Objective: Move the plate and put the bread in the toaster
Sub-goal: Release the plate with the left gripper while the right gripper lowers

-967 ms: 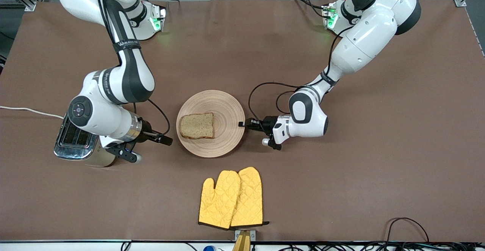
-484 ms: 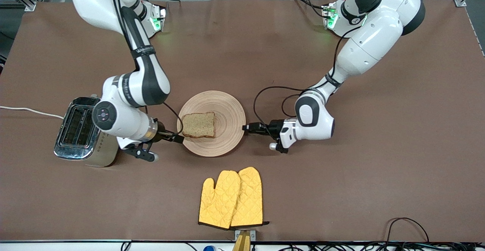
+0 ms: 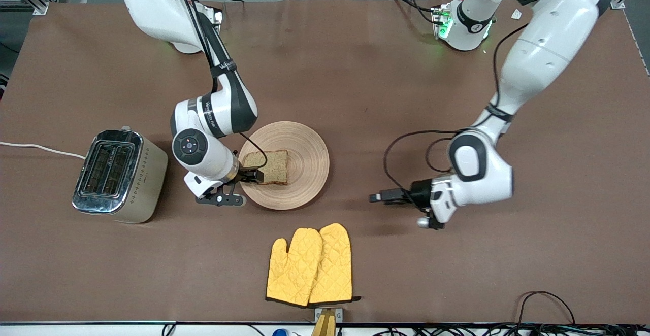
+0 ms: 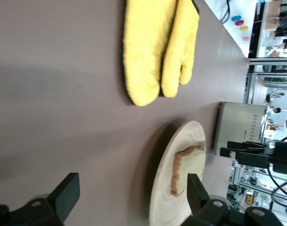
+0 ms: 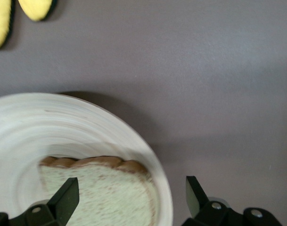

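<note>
The light wooden plate [image 3: 304,148] lies mid-table with the brown bread slice [image 3: 274,166] flat on the side toward the right arm's end. My right gripper [image 3: 252,175] is open, low at the plate's rim; in the right wrist view [image 5: 131,193] one finger is over the bread [image 5: 101,188] and the other past the plate's rim [image 5: 63,127]. My left gripper [image 3: 375,198] is open and empty, raised over bare table away from the plate, toward the left arm's end. The cream and chrome toaster [image 3: 119,173] stands upright beside the right arm.
Two yellow oven mitts [image 3: 310,265] lie nearer the front camera than the plate. The toaster's white cord [image 3: 40,148] runs off the table's edge. The left wrist view shows the mitts [image 4: 152,47], plate [image 4: 164,207], bread [image 4: 190,165] and toaster [image 4: 240,125].
My right gripper moved from beside the toaster to the plate's rim at the bread. My left gripper drew back from the plate's rim toward the left arm's end.
</note>
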{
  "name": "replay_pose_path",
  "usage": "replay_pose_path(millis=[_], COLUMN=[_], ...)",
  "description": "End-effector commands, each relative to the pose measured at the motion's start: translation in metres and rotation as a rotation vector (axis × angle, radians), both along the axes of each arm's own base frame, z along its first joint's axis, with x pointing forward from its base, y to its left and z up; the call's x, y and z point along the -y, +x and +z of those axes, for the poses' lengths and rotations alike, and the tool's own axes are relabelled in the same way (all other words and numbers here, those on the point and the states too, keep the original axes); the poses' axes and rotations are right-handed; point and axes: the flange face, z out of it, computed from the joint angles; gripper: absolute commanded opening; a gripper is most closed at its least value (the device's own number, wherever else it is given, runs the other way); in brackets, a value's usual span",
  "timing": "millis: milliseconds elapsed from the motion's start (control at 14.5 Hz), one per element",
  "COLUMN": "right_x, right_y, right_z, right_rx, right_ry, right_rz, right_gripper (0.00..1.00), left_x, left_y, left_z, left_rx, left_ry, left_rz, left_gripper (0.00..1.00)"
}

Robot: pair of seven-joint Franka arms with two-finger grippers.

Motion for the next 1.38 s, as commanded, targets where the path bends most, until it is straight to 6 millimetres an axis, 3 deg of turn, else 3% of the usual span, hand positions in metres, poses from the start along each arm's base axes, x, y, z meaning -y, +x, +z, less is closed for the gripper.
replay_pose_path(millis=[0,345,760,967,1313], right_x=[0.011,0.006,0.005,0.003,0.001], right_y=[-0.007,-0.024,-0.039,-0.041,-0.042], right_z=[-0.009,-0.019,-0.024,-0.021,-0.018], right_rx=[0.011,-0.023,-0.071,-0.084,-0.087], right_ry=[-0.009,-0.012,0.015,0.015,0.022], right_rz=[0.053,0.057,0.026,0.029,-0.007], right_gripper=[1.0,0.92,0.88,0.87,0.77], left_x=[-0.054,-0.151,-0.233,-0.254,-0.25], left_y=[0.013,0.039,0.021,-0.008,-0.045], left_z=[0.036,0.11,0.222,0.277,0.348], left_rx=[0.015,0.028,0.078,0.024,0.026], left_ry=[0.089,0.329,0.532,0.609,0.786], left_rz=[-0.038,-0.084,-0.026,-0.013,-0.006], left_gripper=[1.0,1.0,1.0,1.0,1.0])
